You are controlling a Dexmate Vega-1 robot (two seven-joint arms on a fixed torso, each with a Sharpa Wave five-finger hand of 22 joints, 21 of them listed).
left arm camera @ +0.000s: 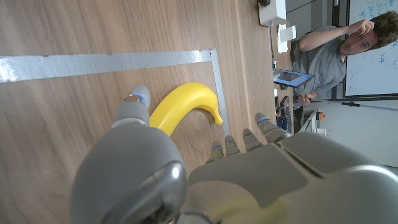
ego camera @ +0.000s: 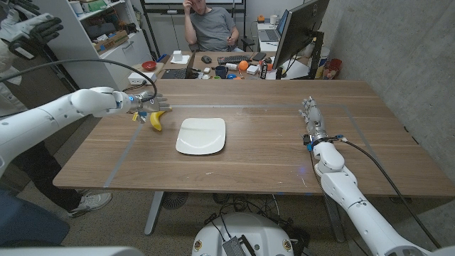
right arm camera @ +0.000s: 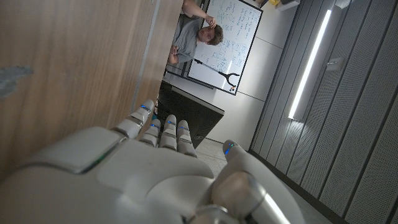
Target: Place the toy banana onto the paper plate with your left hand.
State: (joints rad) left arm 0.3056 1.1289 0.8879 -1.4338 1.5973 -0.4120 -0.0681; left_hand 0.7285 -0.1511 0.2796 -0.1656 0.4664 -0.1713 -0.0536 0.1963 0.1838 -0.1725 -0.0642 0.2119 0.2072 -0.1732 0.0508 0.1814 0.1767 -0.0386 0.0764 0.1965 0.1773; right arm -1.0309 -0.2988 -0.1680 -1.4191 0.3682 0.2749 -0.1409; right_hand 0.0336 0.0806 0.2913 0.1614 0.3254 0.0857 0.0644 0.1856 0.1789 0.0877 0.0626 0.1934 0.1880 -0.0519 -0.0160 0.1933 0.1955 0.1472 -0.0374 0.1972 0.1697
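Banana placement concerns a wooden table that spans most of the head view, marked with strips of grey tape forming a rectangle on its top. Behind the far edge sits a person in a grey shirt at a cluttered desk, with a dark monitor to one side.

Next in size are the robot's two white arms. Its left arm reaches in over the table's left portion, and the left hand hovers just above the toy banana. In the left wrist view the fingers are spread apart, the thumb on one side of the yellow fruit and the other fingers on the opposite side; whether any of them touch it cannot be told, and nothing is gripped. The right hand hovers over the table's right portion with its fingers extended toward the far edge, apart and holding nothing.

A white paper plate, squarish with rounded corners, lies near the table's middle inside the taped rectangle.

Smallest is the toy banana, lying on the wood just left of the plate and apart from it, close to the tape corner in the left wrist view.
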